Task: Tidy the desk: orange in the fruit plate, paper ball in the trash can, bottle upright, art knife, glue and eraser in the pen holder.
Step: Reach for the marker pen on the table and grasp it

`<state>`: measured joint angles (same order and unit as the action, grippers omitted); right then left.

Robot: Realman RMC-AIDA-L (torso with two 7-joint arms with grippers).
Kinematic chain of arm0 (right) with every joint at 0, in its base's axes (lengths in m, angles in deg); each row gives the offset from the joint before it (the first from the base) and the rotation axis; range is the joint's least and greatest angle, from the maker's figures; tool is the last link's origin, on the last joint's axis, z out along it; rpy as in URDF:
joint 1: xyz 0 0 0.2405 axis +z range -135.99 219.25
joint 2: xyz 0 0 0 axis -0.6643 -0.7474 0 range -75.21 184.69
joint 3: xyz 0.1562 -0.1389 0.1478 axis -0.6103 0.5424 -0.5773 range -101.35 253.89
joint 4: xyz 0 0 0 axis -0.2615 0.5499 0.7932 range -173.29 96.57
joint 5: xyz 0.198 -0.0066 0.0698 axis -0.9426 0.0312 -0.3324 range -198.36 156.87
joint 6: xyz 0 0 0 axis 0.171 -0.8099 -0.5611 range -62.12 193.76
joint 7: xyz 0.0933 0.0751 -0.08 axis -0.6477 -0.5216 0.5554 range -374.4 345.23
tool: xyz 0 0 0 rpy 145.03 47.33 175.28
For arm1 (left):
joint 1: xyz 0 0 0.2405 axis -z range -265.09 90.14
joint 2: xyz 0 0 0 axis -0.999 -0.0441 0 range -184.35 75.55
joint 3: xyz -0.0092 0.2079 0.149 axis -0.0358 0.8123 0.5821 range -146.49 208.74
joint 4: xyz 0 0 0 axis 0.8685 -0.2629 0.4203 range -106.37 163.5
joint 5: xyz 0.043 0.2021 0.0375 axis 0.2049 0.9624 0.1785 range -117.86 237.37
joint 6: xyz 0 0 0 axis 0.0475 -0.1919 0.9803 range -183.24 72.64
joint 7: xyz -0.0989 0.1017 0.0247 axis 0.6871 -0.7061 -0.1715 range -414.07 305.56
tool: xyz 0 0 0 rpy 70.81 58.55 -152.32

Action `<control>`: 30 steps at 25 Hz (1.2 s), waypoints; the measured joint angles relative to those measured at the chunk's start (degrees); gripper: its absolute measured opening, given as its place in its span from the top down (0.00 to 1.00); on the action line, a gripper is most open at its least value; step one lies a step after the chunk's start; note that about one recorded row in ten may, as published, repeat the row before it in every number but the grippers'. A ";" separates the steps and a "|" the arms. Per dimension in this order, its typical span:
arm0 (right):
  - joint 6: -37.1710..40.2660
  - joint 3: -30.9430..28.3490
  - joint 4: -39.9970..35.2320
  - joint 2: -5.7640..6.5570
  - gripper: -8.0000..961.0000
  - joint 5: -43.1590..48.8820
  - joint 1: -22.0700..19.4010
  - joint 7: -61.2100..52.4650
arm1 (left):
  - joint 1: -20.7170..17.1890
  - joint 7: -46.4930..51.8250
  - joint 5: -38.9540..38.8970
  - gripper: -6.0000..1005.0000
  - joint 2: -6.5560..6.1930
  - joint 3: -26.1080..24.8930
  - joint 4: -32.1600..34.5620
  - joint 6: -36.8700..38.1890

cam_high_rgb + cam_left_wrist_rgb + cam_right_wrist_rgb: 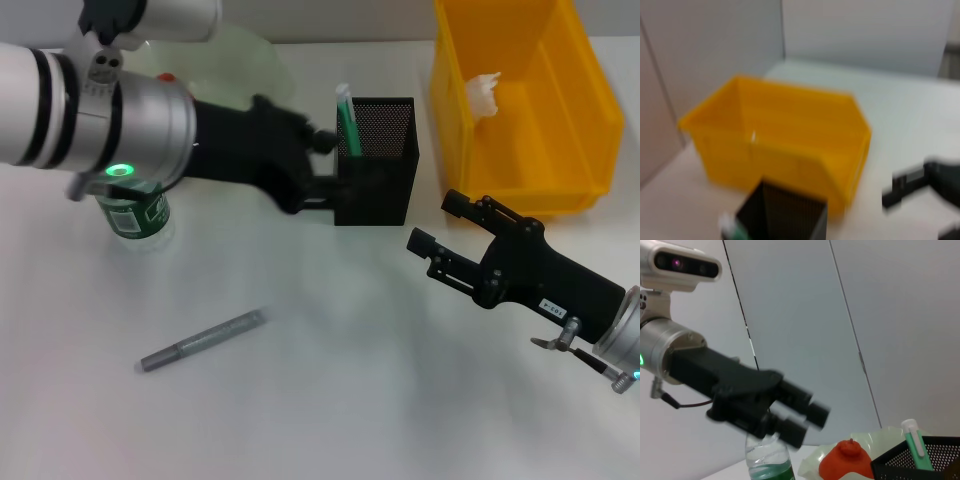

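My left gripper (325, 162) is open and empty, right beside the black mesh pen holder (378, 160). A green-and-white glue stick (347, 120) stands in the holder. The grey art knife (200, 340) lies on the table in front. The bottle (135, 215) stands upright, partly hidden under my left arm. The orange (845, 462) sits in the pale-green fruit plate (245, 55). The paper ball (483, 93) lies in the yellow trash can (560, 120). My right gripper (437, 222) is open and empty, in front of the can. The eraser is not in view.
My left arm covers much of the table's far left. The trash can (790, 135) stands just to the right of the pen holder (785, 215). The pen holder (920, 465) and bottle (767, 462) also show in the right wrist view.
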<state>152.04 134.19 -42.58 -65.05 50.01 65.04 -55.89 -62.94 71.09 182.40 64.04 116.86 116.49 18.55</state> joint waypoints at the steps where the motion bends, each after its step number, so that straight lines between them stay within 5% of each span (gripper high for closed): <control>1: 0.00 0.00 0.00 0.00 0.22 0.00 0.00 0.00 | 0.00 0.00 0.00 0.47 0.00 0.00 0.00 0.00; 7: -0.04 -0.22 0.00 0.00 0.22 0.00 0.23 0.00 | 3.83 13.13 15.87 0.47 0.25 1.31 7.26 14.52; 14: -0.32 -0.46 0.00 0.01 0.22 0.02 0.35 0.00 | 5.89 16.10 22.50 0.47 0.40 8.61 6.08 18.10; 15: -0.38 -0.49 0.00 0.00 0.22 0.04 0.42 0.00 | 7.28 17.41 26.06 0.47 0.58 13.03 3.38 18.11; 20: -0.48 -0.53 0.00 0.01 0.22 0.08 0.59 0.00 | 10.86 18.82 27.95 0.47 0.74 16.55 -4.81 17.24; 30: -0.58 -0.54 0.00 0.00 0.22 0.09 0.89 0.00 | 12.96 18.94 27.98 0.48 0.74 16.21 -14.41 12.58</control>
<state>151.46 133.66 -42.58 -65.05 50.10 65.92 -55.89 -49.99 90.03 210.38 64.78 133.07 102.07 31.13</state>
